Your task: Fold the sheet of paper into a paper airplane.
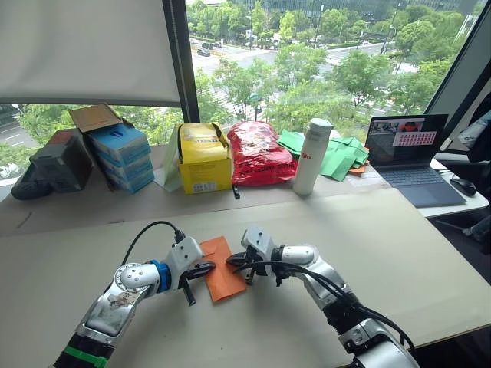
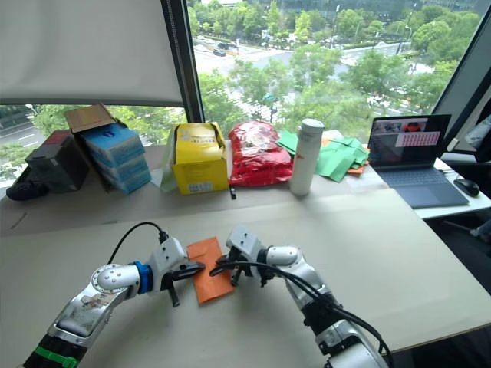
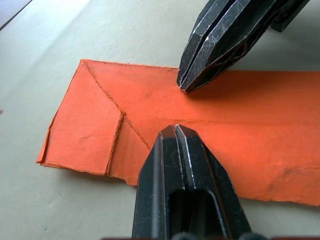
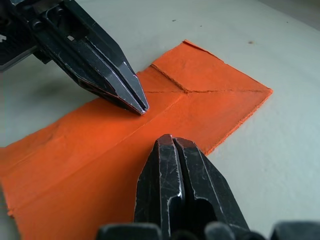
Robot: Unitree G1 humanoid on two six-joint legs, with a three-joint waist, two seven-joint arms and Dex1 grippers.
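I take the sheet of paper (image 1: 221,268) as my landmark: it lies flat on the surface (image 1: 399,245), with my left gripper (image 1: 205,268) at its left edge and my right gripper (image 1: 235,261) at its right. Well behind it stand a box (image 1: 203,159), a bag (image 1: 258,152) and a bottle (image 1: 311,156); a laptop (image 1: 409,157) sits far right.

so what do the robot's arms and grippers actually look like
Both arms are silver-grey metal segments with rounded joints. The left arm has a blue ring behind the wrist and a green band near its base. A black cable loops over each arm to a white wrist block. The left gripper and right gripper each have two tapered black fingers, scuffed pale along the edges.
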